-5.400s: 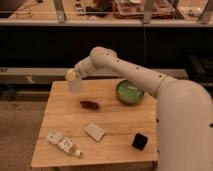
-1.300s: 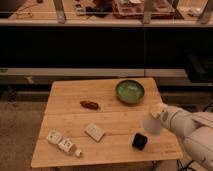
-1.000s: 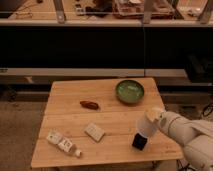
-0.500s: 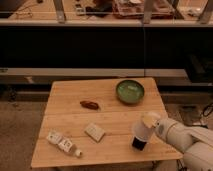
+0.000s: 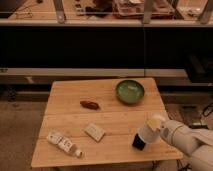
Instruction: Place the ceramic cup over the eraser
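On the wooden tabletop, the white cup hangs tilted at the near right edge, its lower rim overlapping the black eraser in view. The gripper clasps the cup from the right; how far its fingers spread cannot be told.

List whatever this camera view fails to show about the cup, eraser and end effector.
- End effector: its grip is hidden behind the ceramic cup.
- Eraser: its upper right is covered by the cup; contact unclear.
- Arm: cut off by the right and bottom edges.
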### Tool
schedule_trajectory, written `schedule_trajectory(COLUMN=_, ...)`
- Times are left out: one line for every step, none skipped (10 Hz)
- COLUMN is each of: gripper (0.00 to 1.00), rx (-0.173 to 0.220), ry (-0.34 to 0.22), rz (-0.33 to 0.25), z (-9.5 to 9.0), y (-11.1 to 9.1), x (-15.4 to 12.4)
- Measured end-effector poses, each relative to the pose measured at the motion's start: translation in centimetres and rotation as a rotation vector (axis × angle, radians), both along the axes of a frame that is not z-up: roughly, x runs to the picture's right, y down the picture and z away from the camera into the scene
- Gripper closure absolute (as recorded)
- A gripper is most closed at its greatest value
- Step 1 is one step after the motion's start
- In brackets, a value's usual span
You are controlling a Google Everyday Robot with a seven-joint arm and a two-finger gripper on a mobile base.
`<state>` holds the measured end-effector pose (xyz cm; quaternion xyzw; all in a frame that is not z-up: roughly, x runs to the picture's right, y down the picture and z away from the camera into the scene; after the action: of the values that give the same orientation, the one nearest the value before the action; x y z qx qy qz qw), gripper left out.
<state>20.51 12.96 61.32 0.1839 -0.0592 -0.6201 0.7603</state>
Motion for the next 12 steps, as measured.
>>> schedule_trajectory(gripper=1.00, rx=-0.004, ry=-0.004, rz=0.004, z=0.1, y=0.2, x=-0.1)
schedule_trajectory(gripper=1.00, rx=-0.010, ry=-0.010, rz=0.010, z=0.2, y=0.4, x=-0.1)
schedule_trajectory(gripper=1.00, rx=-0.013, ry=-0.019, rz=0.017, z=0.3, y=0.6, x=-0.3)
schedule_trajectory(gripper=1.00, rx=-0.015, ry=-0.026, rz=0.022, z=0.4, y=0.6, x=-0.4)
schedule_trajectory(gripper=1.00, rx=-0.017, ry=-0.033, rz=0.026, z=0.5, y=0.7, x=-0.6)
schedule_trajectory(gripper=1.00, rx=-0.017, ry=-0.042, rz=0.031, z=0.6, y=0.7, x=-0.8)
schedule_trajectory(gripper=1.00, rx=-0.017, ry=-0.047, rz=0.033, z=0.7, y=0.7, x=-0.9)
schedule_trajectory(gripper=1.00, rx=-0.018, ry=-0.050, rz=0.035, z=0.9, y=0.7, x=-0.9)
schedule_trajectory(gripper=1.00, rx=-0.018, ry=-0.053, rz=0.035, z=1.0, y=0.8, x=-0.9)
schedule_trajectory(gripper=1.00, rx=-0.017, ry=-0.055, rz=0.033, z=1.3, y=1.0, x=-0.9)
schedule_trajectory(gripper=1.00, rx=-0.017, ry=-0.058, rz=0.033, z=1.5, y=1.1, x=-0.9)
schedule_trajectory(gripper=1.00, rx=-0.018, ry=-0.063, rz=0.034, z=1.6, y=1.1, x=-1.0)
